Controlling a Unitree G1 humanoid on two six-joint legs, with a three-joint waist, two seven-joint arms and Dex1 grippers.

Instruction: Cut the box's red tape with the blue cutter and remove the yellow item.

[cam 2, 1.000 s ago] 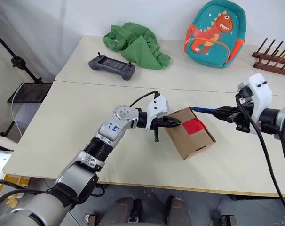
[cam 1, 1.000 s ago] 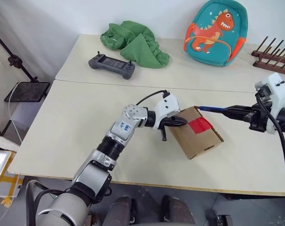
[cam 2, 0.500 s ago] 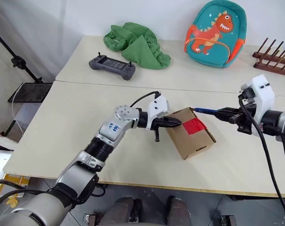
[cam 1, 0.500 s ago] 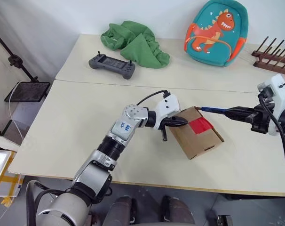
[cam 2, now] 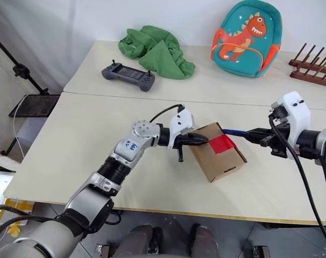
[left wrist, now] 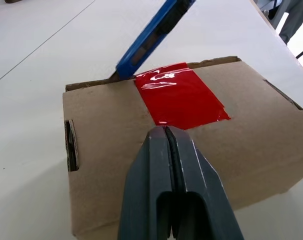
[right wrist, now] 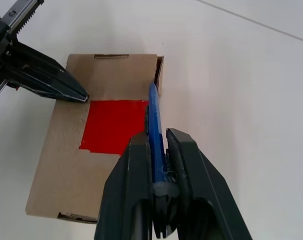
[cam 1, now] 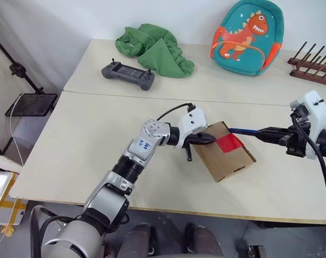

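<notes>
Left wrist view: my left tool, closed and empty, presses the box mid-surface. My right tool clamps the cutter, tip at the tape's 12 o'clock edge. I'd drag slowly along the seam, keeping the box pinned.

Silver left arm bears blue scrawl, perhaps digits; black cable.
</notes>
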